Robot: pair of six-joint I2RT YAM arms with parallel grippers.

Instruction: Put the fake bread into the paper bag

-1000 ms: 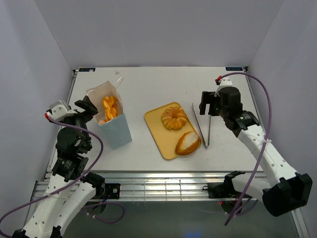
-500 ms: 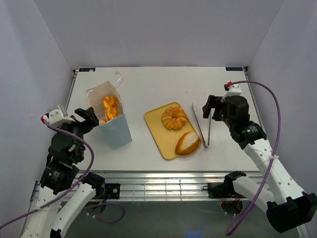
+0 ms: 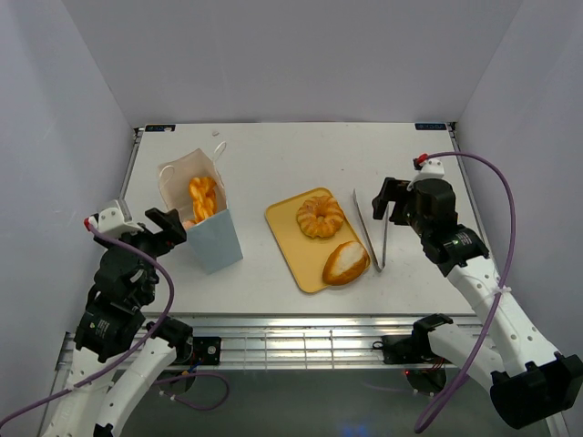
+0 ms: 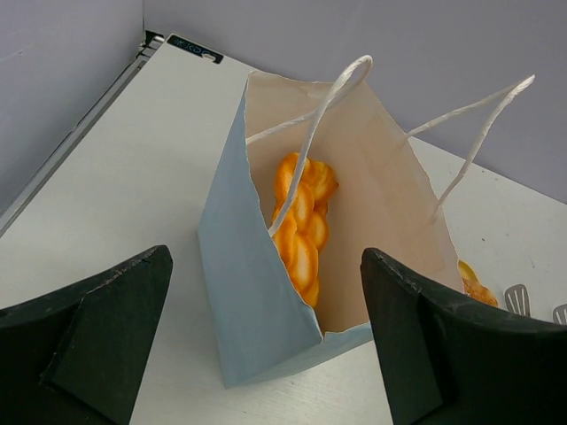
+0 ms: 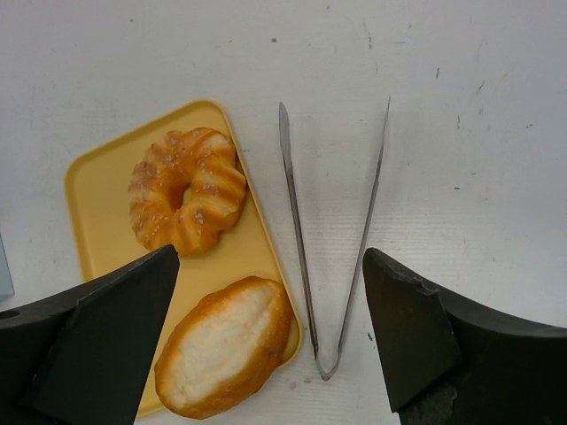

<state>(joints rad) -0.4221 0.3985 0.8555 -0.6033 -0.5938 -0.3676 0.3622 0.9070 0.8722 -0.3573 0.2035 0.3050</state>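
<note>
Paper bag (image 4: 257, 292) is recorded as pale blue outside, cream-white inside; cord handles (image 4: 321, 111) white. Braided twist (image 4: 303, 221) is noted glossy golden-orange. Ring doughnut (image 5: 186, 190): golden-brown, flecked with pale speckles. Oval roll (image 5: 226, 345): orange-brown rim, whitish top. Tray (image 5: 97, 195) yellow; tongs (image 5: 299, 221) silver; worktop (image 5: 461, 88) white, faintly scuffed.

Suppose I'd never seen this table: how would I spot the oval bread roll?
Find the flat yellow tray in the middle of the white table. Two pastries lie on it; the oval roll is at the end nearer the robot arms, by the metal tongs. Unlike the ring doughnut beside it, it has no hole and a pale top.
</note>
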